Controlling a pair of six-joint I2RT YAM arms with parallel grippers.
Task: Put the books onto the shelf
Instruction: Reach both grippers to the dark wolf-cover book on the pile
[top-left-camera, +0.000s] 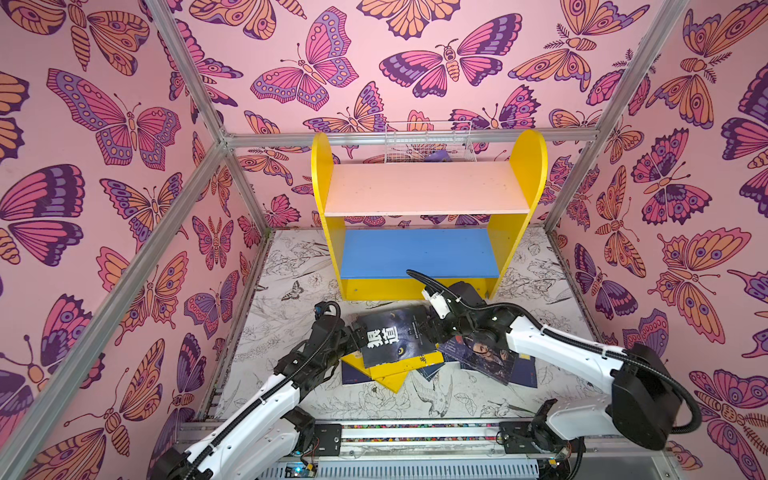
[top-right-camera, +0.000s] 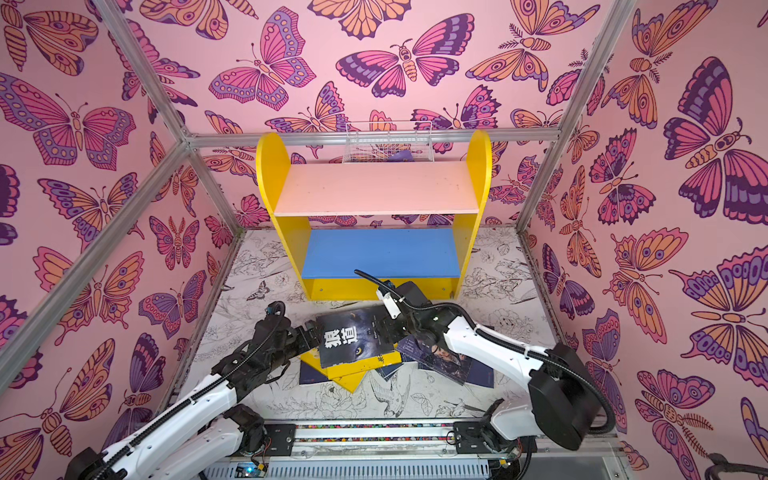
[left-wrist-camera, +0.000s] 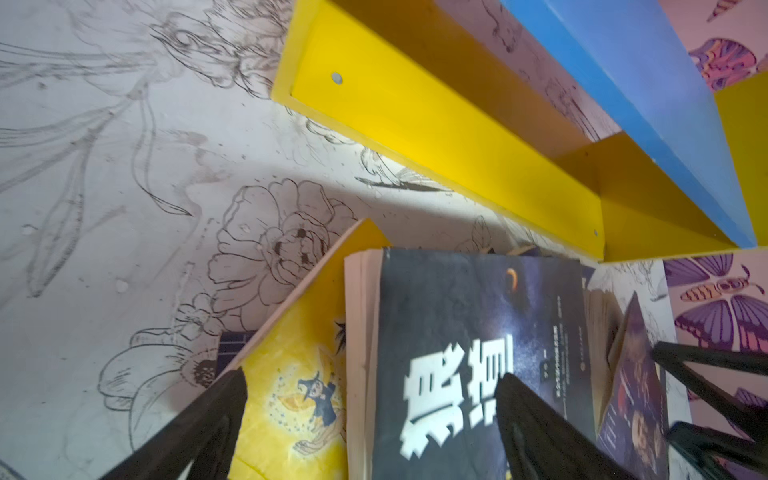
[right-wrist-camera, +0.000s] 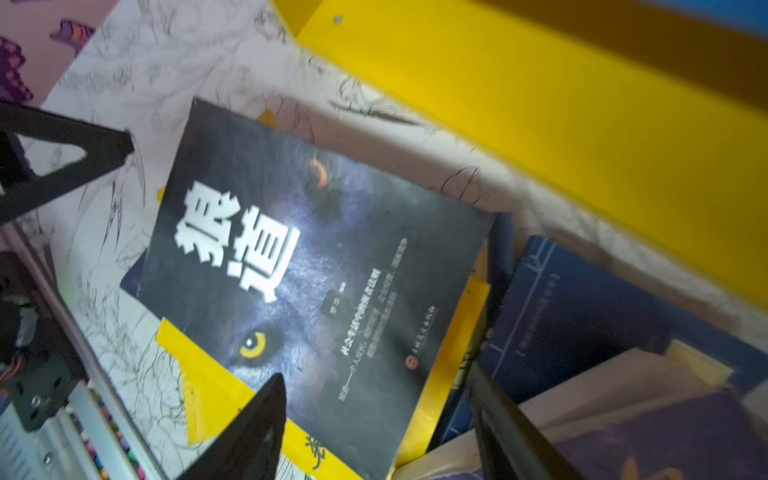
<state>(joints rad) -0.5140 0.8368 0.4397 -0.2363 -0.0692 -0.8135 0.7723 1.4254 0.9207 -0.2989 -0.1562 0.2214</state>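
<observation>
Wolf book (top-left-camera: 392, 338) tops the book pile (top-left-camera: 432, 357) just before the shelf (top-left-camera: 419, 253), long axis running along it. Right wrist view shows its yellow eye (right-wrist-camera: 252, 345). Left gripper (left-wrist-camera: 370, 415) spread astride its edge; right gripper (right-wrist-camera: 378, 415) spread over its opposite edge.

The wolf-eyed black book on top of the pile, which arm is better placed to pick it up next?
Probably the left. The left gripper has open jaws straddling the wolf-eyed black book's page edge. The right gripper sits at the opposite edge, its jaws also straddling it.
</observation>
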